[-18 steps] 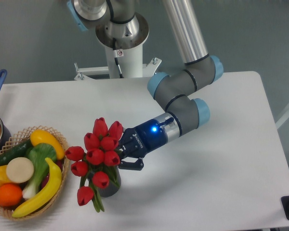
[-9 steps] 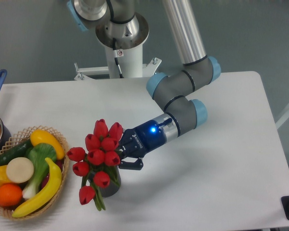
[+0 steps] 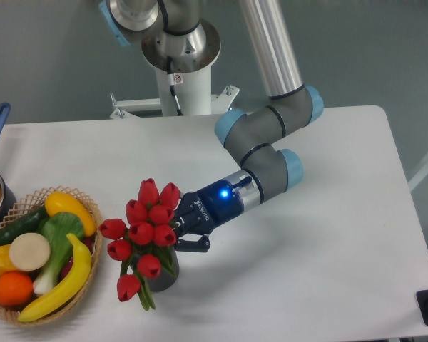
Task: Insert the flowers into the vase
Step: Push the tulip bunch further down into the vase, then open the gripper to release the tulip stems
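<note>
Down on the white table [image 3: 328, 235], we see the gripper [image 3: 177, 233] pressed against the flowers [image 3: 146, 231], whose stems stand in the vase [image 3: 162, 275]; buds hide the fingertips, so we cannot tell whether they clamp. Nearby sits a wicker basket [image 3: 90, 214] of toy produce.

White lettering on the gripper [image 3: 180, 234] reads ROBOTIQ.

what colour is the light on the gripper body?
Blue: a small lit spot on the wrist end of the gripper, seen in the fixed camera view.
</note>
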